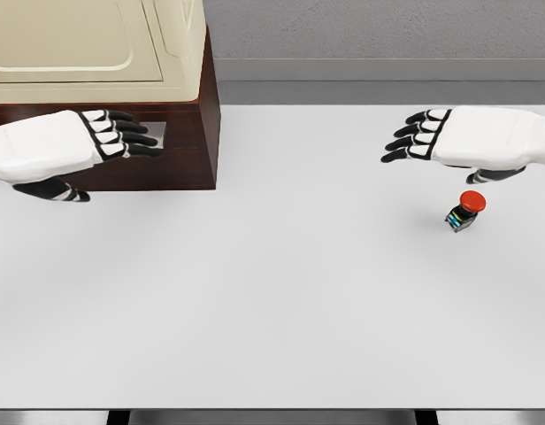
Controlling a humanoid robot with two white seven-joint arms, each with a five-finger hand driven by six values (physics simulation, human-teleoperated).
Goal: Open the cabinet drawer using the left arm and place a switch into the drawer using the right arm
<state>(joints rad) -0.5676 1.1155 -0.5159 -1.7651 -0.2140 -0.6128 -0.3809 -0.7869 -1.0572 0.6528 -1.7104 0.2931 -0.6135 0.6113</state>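
I see a white table (281, 301) carrying two things. A dark brown cabinet (188, 150) with a cream top stands at its far left corner, directly behind my left hand (73, 146), while a red-capped switch (465, 211) sits on the bare surface just below my right hand (467, 140), well apart from the cabinet.

Left hand (73, 146) flat, fingers (126, 137) extended, right hand (458, 137) likewise, palms down
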